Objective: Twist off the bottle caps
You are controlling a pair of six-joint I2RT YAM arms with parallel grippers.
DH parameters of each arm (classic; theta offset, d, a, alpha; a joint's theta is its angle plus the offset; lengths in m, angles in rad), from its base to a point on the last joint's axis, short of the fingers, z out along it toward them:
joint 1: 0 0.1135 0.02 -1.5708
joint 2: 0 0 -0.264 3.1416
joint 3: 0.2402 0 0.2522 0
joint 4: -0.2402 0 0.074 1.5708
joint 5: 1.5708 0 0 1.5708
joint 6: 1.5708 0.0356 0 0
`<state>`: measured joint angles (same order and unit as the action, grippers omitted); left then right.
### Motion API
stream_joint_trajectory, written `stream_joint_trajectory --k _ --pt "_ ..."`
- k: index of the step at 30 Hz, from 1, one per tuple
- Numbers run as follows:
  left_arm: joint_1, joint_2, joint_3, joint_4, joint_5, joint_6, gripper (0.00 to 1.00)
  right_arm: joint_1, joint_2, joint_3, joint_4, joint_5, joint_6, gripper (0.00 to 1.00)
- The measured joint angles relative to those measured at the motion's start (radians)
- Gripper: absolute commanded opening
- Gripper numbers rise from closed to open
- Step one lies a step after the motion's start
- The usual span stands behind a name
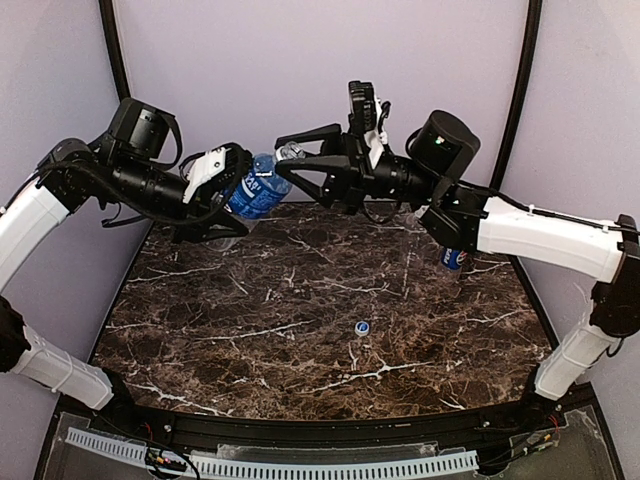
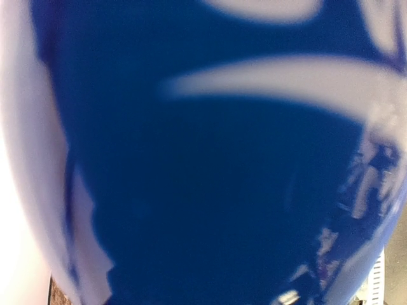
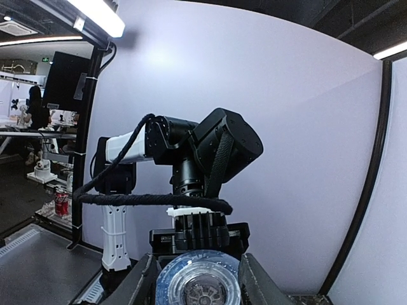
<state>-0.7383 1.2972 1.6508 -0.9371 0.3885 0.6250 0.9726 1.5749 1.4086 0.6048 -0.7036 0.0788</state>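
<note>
**While the left gripper [image 1: 238,192] holds the blue-labelled bottle [image 1: 262,188], the right gripper [image 1: 283,155] stands open**

The table [image 1: 300,290] is dark veined marble, and the walls [image 1: 320,60] are pale lilac. The bottle is clamped in the air near the table's far edge. The right jaws are spread wide around its neck. A blue cap [image 1: 362,327] lies alone on the table. The left wrist view shows only blurred label, while the right wrist view shows the bottle's round end.

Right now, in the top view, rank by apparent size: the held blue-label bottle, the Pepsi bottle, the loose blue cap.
1. blue-label bottle, raised in the left gripper, so nearer the camera.
2. Pepsi bottle, mostly hidden behind the right arm; rank unsure.
3. blue cap, smallest.
</note>
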Motion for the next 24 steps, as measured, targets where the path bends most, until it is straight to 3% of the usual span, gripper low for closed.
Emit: stream_joint_trajectory --k 3,6,7,8,9,10,11,12,18,24 --pt "0.0 0.002 0.0 -0.001 0.001 0.0 0.01 0.0 0.017 0.014 -0.004 -0.004 0.01 0.31" --pt "0.0 0.004 0.003 -0.008 0.002 0.003 0.01 -0.001 0.023 0.02 -0.009 -0.004 0.012 0.06" --pt "0.0 0.004 0.004 -0.008 0.003 0.006 0.05 -0.001 0.023 0.022 -0.013 -0.004 0.013 0.0" --pt "0.001 0.004 0.005 -0.012 0.004 0.004 0.11 -0.002 0.023 0.024 -0.019 -0.004 0.009 0.0" --pt "0.001 0.004 0.005 -0.011 0.004 0.003 0.38 -0.002 0.023 0.027 -0.024 -0.004 0.008 0.0" --pt "0.001 0.004 0.005 -0.011 0.004 0.003 0.56 -0.002 0.023 0.028 -0.027 -0.004 0.006 0.0" --pt "0.001 0.004 0.005 -0.012 0.003 0.002 0.88 -0.002 0.023 0.029 -0.031 -0.003 0.005 0.0" --pt "0.001 0.004 0.005 -0.012 0.0 0.001 0.96 -0.002 0.022 0.033 -0.039 -0.002 0.001 0.0" --pt "0.001 -0.004 -0.026 0.029 -0.087 -0.01 0.99 -0.006 0.015 0.085 -0.237 0.069 -0.047 0.0" --pt "0.001 -0.057 -0.145 0.121 -0.28 0.01 0.99 -0.034 0.0 0.12 -0.467 0.283 -0.104 0.0"
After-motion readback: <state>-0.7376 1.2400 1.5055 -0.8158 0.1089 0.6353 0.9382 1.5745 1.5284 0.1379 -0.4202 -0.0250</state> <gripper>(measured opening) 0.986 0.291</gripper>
